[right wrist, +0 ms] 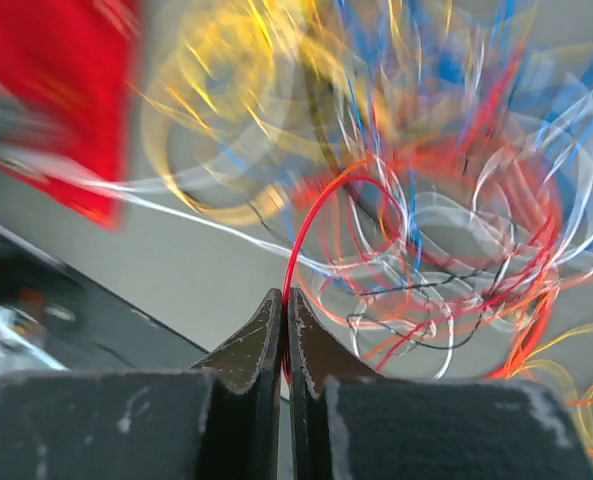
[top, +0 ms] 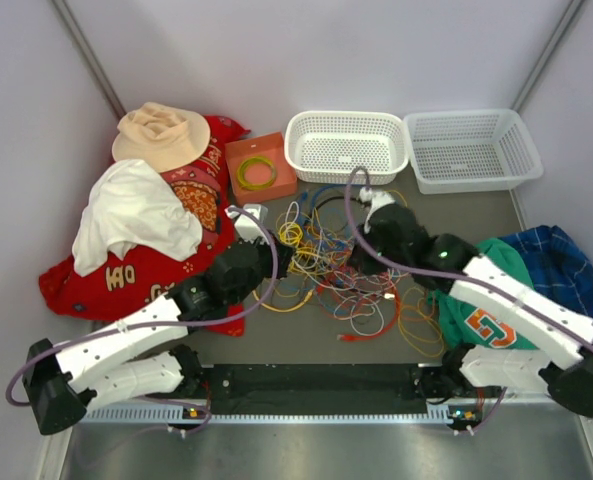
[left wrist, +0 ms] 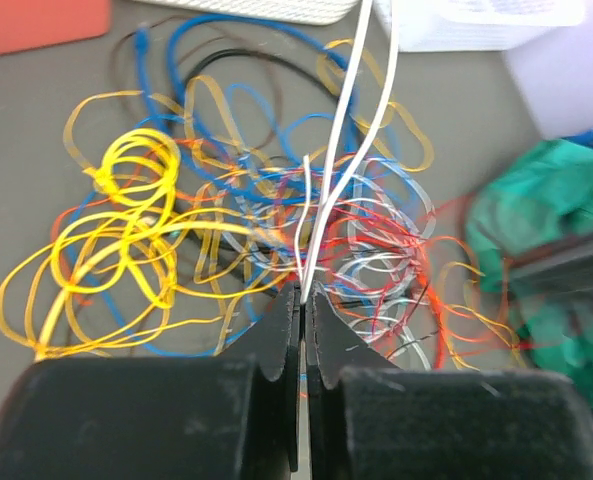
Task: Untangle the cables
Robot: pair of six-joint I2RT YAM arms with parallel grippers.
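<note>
The cables (top: 336, 265) lie in a knotted heap of yellow, red, white, blue and black wires on the grey table between both arms. My left gripper (top: 279, 258) is at the heap's left edge. In the left wrist view it (left wrist: 304, 292) is shut on a white cable (left wrist: 351, 150) that rises taut from the jaws over the tangle (left wrist: 266, 230). My right gripper (top: 361, 255) is over the heap's right side. In the right wrist view it (right wrist: 285, 298) is shut on a red cable (right wrist: 311, 225) that arcs up from the jaws; the tangle (right wrist: 426, 220) behind is blurred.
Two white baskets (top: 344, 145) (top: 468, 150) stand at the back. An orange box (top: 260, 168) holds a green-yellow ring (top: 257, 174). Red cloth (top: 166, 250), a white cloth (top: 136, 215) and a hat (top: 161, 135) lie left. Green and blue cloths (top: 496, 290) lie right.
</note>
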